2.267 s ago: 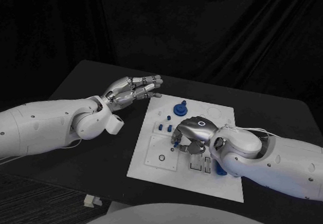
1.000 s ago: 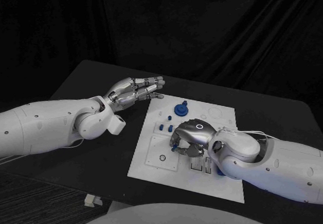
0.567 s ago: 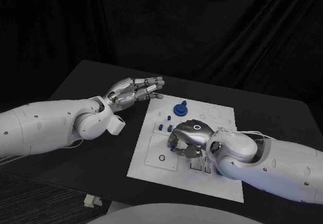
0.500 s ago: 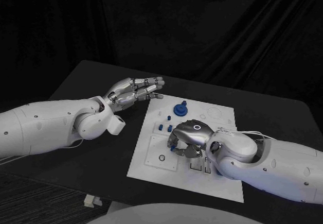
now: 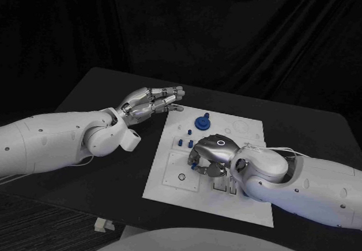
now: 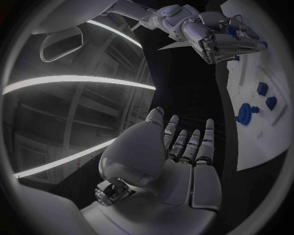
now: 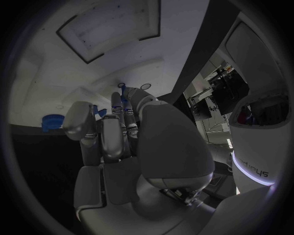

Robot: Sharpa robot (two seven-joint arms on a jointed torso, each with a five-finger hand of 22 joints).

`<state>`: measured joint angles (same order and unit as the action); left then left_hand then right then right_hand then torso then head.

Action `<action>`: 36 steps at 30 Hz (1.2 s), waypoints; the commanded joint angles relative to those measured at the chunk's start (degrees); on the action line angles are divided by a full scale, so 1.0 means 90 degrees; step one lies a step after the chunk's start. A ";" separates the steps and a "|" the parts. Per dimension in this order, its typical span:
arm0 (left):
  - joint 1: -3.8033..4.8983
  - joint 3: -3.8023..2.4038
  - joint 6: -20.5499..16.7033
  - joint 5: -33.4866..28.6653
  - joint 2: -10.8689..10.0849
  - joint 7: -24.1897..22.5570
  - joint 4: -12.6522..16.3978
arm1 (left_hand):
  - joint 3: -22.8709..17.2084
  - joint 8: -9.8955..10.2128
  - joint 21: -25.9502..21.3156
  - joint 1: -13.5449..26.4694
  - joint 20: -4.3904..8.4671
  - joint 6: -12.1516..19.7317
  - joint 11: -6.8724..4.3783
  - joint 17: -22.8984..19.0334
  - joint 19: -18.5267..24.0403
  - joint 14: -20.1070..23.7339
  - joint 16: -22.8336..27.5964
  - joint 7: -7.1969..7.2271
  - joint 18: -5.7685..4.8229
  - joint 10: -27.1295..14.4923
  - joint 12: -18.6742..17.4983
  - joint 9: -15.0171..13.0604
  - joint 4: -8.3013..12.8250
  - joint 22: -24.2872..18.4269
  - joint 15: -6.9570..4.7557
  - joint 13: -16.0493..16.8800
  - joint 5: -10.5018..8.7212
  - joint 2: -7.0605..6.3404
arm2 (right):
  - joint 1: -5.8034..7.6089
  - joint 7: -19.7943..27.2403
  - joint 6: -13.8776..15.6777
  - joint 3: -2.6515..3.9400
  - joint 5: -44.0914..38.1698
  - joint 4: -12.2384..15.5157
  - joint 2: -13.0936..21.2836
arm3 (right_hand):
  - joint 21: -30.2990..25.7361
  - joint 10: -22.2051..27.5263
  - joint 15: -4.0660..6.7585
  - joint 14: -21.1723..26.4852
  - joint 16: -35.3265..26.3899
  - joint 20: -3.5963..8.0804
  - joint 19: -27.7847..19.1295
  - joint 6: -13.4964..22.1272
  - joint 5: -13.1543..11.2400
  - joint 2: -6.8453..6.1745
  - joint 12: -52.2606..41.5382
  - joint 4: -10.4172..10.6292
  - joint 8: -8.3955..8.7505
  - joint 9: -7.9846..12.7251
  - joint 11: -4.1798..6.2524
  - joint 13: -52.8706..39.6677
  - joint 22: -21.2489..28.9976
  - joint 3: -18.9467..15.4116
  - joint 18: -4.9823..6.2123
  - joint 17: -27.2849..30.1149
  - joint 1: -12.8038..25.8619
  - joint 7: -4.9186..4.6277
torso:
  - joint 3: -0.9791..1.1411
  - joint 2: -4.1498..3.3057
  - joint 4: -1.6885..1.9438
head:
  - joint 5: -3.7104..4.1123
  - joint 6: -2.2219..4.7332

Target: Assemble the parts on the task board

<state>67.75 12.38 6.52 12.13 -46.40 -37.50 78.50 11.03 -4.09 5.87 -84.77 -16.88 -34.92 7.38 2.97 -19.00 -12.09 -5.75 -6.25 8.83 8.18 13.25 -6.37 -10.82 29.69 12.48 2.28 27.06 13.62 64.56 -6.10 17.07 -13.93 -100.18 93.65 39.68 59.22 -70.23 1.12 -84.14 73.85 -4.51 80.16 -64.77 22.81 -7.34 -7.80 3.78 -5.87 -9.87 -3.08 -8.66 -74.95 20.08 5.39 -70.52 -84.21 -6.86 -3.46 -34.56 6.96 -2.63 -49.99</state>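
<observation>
While work is mid-way:
Task board (image 5: 254, 210): blue knob (image 5: 201, 122) seated upper centre; small pegs (image 5: 185, 142) remain.
Right hand (image 5: 211, 157): fingers curled down mid-board; contents hidden, cannot tell.
Left hand (image 5: 152, 102): fingers apart, empty, upper left.

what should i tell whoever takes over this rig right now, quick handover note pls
Left robot hand: open, holds nothing, raised beside the far left corner of the task board.
Right robot hand: fingers curled down over the middle of the board; whether it holds a part cannot be told.
Parts: a round blue part stands at the board's far end, small blue parts sit left of the right robot hand.
Done: cannot be judged from here.
Left: assembly looks unfinished; check under the right robot hand first.
</observation>
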 commanded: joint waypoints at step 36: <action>-0.0015 -0.0005 0.0129 -0.0043 0.0030 0.0043 -0.0050 | -0.0055 -0.0007 0.0015 -0.0066 0.0013 -0.0002 0.0017 -0.0008 -0.0034 -0.0002 -0.0046 -0.0048 -0.0118 0.0028 -0.0002 0.0006 0.0029 -0.0016 0.0047 0.0008 0.0029 0.0022 | -0.0041 -0.0186 0.0109 -0.0018 -0.0051 -0.0001 0.0071 | -0.0063 0.0013 0.0016 -0.0048 -0.0061 -0.0011 -0.0048 0.0043 0.0068 0.0009 0.0041 -0.0089 0.0024 0.0014 -0.0015 0.0000 -0.0829 0.0036 0.0037 0.0035 -0.0121 -0.0006 | -0.0005 0.0008 -0.0003 | -0.0021 -0.0001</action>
<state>67.71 12.40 6.95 12.12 -46.27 -36.69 77.99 10.79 -4.09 5.87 -84.77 -16.88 -34.92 7.39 2.98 -19.00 -12.09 -5.98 -6.25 8.83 8.18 13.25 -6.37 -10.58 29.63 12.48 2.28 27.06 13.62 64.40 -6.57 17.30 -14.08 -100.20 93.57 40.25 58.95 -70.22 1.12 -84.14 73.65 -4.51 80.16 -64.77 23.07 -7.32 -7.59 3.45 -5.84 -9.66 -3.10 -8.60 -74.95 20.40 5.39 -70.35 -84.70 -6.85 -3.48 -34.46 6.98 -2.81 -49.99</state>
